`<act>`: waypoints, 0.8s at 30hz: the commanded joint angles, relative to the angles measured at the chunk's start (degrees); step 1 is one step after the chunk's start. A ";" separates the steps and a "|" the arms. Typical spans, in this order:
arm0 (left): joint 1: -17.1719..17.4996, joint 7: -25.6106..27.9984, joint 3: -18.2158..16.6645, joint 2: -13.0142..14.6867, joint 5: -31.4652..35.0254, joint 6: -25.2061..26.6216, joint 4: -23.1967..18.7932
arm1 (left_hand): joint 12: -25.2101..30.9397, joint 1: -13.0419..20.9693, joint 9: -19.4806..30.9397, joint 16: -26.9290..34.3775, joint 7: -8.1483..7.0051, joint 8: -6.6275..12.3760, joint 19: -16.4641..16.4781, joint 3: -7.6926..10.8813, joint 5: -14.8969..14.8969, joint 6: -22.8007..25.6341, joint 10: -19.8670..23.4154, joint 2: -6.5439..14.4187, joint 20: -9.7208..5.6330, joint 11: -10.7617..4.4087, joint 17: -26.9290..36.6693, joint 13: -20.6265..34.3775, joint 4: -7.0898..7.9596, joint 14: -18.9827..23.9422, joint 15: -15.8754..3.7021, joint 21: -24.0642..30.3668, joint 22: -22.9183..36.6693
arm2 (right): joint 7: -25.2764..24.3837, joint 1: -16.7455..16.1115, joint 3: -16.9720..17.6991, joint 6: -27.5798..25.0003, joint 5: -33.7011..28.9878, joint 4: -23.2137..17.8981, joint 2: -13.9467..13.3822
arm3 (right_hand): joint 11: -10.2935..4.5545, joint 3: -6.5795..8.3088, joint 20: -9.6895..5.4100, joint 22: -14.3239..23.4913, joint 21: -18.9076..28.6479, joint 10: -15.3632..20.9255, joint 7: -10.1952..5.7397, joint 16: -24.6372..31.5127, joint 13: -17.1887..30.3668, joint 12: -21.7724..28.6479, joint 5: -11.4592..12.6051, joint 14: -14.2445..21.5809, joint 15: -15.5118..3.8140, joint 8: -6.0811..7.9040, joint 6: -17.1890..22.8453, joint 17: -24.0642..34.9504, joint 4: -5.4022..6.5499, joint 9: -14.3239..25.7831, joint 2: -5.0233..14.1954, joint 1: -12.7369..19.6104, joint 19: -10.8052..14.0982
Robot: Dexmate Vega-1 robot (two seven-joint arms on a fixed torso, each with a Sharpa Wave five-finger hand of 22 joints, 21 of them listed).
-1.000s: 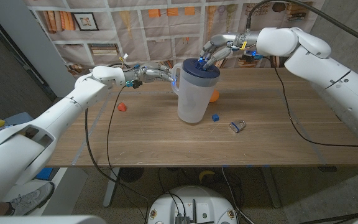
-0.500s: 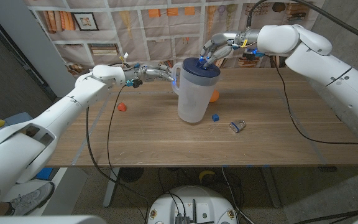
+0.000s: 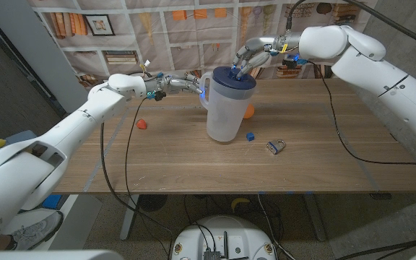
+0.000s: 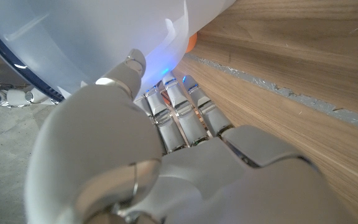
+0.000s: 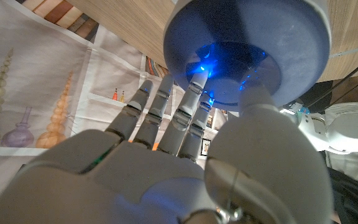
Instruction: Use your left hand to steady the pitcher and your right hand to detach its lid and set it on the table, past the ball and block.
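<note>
Standing upright at the frame's centre on the counter, the pitcher has the left hand gripping its handle from picture left. From the upper right, the right hand sets its fingertips into the dark-blue lid (fingers in its recessed centre), which sits on the pitcher. An orange ball and blue block lie just right of the pitcher.
</note>
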 commanded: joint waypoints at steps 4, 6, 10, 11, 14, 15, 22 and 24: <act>-1.06 -0.65 0.71 -0.71 0.74 -0.19 1.14 | 0.10 2.51 0.33 0.31 0.08 0.48 -0.15 0.11 0.29 0.60 1.69 2.28 -6.70 -1.27 0.18 0.31 -0.24 0.40 -7.01 0.00 0.18 | 0.19 0.33 -0.04 0.54 0.17 0.31 -0.11 | -0.22 -0.11 0.06 0.18 0.19 0.57 -2.31 0.34 0.07 0.07 0.21 0.79 -8.07 1.23 9.01 0.16 -0.44 0.10 7.82 0.20 0.63; -1.22 -0.77 0.86 -0.77 0.91 -0.11 1.24 | 0.10 2.53 0.33 0.30 0.08 0.49 -0.12 0.09 0.29 0.63 1.69 2.25 -6.72 -1.27 0.18 0.31 -0.24 0.37 -7.01 0.01 0.18 | 0.19 0.30 0.05 0.50 0.20 0.22 -0.21 | -0.23 -0.11 0.06 0.18 0.19 0.59 -2.31 0.32 0.08 0.05 0.21 0.79 -8.08 1.21 9.02 0.15 -0.49 0.09 7.78 0.22 0.64; -1.35 -0.80 0.99 -0.95 1.08 -0.26 1.43 | 0.09 2.63 0.33 0.32 0.03 0.48 -0.13 0.02 0.28 0.60 1.66 2.26 -6.73 -1.27 0.20 0.31 -0.21 0.39 -7.01 0.01 0.18 | 0.26 0.26 0.26 0.60 0.51 0.17 -0.37 | -0.23 -0.13 0.05 0.18 0.18 0.64 -2.31 0.31 0.11 0.01 0.21 0.80 -8.15 1.19 9.04 0.17 -0.61 0.07 7.72 0.30 0.65; -1.41 -0.84 1.04 -0.95 1.14 -0.17 1.45 | 0.07 2.65 0.33 0.33 0.06 0.48 -0.16 -0.01 0.28 0.60 1.63 2.23 -6.74 -1.28 0.20 0.31 -0.20 0.38 -7.01 0.01 0.18 | 0.30 0.27 0.28 0.63 0.55 0.17 -0.40 | -0.23 -0.12 0.06 0.18 0.18 0.64 -2.31 0.31 0.11 0.00 0.21 0.80 -8.17 1.18 9.05 0.17 -0.63 0.07 7.72 0.33 0.66; -1.45 -0.80 1.04 -0.98 1.18 -0.10 1.41 | 0.09 2.71 0.33 0.35 0.07 0.47 -0.15 -0.06 0.27 0.60 1.67 2.25 -6.77 -1.28 0.22 0.32 -0.17 0.41 -7.01 0.01 0.18 | 0.42 0.27 0.34 0.62 0.64 0.12 -0.51 | -0.23 -0.11 0.03 0.18 0.17 0.64 -2.31 0.30 0.11 -0.04 0.21 0.80 -8.22 1.18 9.07 0.17 -0.70 0.06 7.71 0.39 0.65; -1.51 -0.88 1.12 -0.95 1.34 -0.31 1.46 | 0.09 2.73 0.33 0.35 0.12 0.48 -0.17 -0.08 0.27 0.61 1.68 2.26 -6.72 -1.28 0.22 0.32 -0.16 0.41 -7.01 0.01 0.18 | 0.41 0.23 0.39 0.59 0.69 0.09 -0.56 | -0.23 -0.10 0.02 0.18 0.16 0.62 -2.31 0.24 0.09 -0.11 0.21 0.77 -8.19 1.17 9.10 0.15 -0.72 0.05 7.69 0.39 0.62; -1.29 -0.76 1.15 -0.69 1.39 0.29 0.70 | 0.08 2.80 0.34 0.30 0.12 0.47 -0.23 -0.14 0.28 0.61 1.66 2.32 -6.70 -1.28 0.19 0.32 -0.06 0.31 -6.93 -0.01 0.18 | -0.11 -0.36 1.11 0.55 1.07 -0.52 -1.16 | -0.23 -0.12 0.04 0.18 0.13 0.65 -2.31 0.26 0.09 -0.21 0.21 0.78 -8.23 1.16 9.21 0.20 -0.85 0.02 7.67 0.51 0.58; -1.20 -0.65 1.18 -0.53 1.47 0.49 0.36 | 0.08 2.82 0.34 0.30 0.10 0.47 -0.20 -0.17 0.27 0.60 1.67 2.30 -6.69 -1.27 0.19 0.32 -0.07 0.30 -6.96 0.01 0.18 | -0.08 -0.39 1.22 0.54 1.08 -0.70 -1.34 | -0.24 -0.11 -0.01 0.18 0.11 0.63 -2.31 0.21 0.06 -0.28 0.21 0.78 -8.19 1.15 9.23 0.18 -0.84 0.01 7.70 0.50 0.55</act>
